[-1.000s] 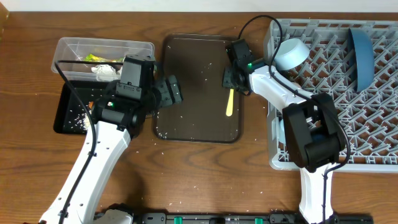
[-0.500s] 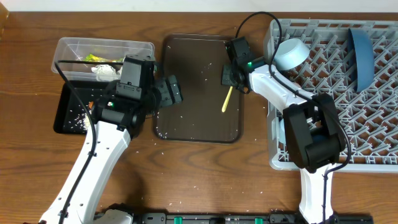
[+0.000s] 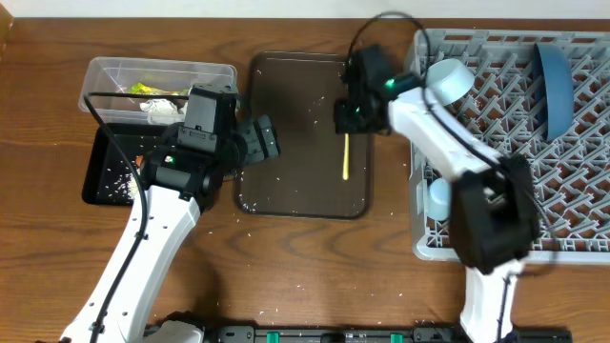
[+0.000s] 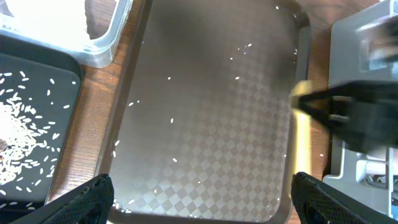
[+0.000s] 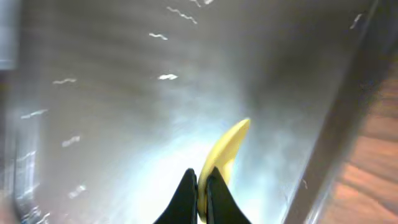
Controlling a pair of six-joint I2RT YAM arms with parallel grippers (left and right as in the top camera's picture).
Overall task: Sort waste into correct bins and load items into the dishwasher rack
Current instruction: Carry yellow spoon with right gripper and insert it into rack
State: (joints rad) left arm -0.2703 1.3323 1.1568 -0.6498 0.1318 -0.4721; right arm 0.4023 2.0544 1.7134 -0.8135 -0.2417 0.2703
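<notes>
My right gripper (image 3: 347,122) is shut on one end of the yellow spoon (image 3: 345,157) and holds it over the right side of the brown serving tray (image 3: 286,191); the wrist view shows the spoon (image 5: 227,149) pinched between the fingers. My left gripper (image 3: 259,139) is open and empty over the tray's left side. The grey dishwasher rack (image 3: 534,219) at the right holds a pale blue bowl (image 3: 448,82), a dark blue plate (image 3: 555,88) and a light blue cup (image 3: 437,198). The clear tub (image 3: 157,81) holds tissue and a yellow-green wrapper. The black tray (image 3: 100,176) holds rice.
Loose rice grains lie on the brown serving tray (image 4: 205,112) and on the wooden table near its front left corner. The black tray with rice (image 4: 28,143) and the clear tub's corner (image 4: 93,37) show in the left wrist view.
My right gripper has risen and shifted slightly left with the spoon, swinging its free end from angled left to pointing straight down. The left arm has not moved.
</notes>
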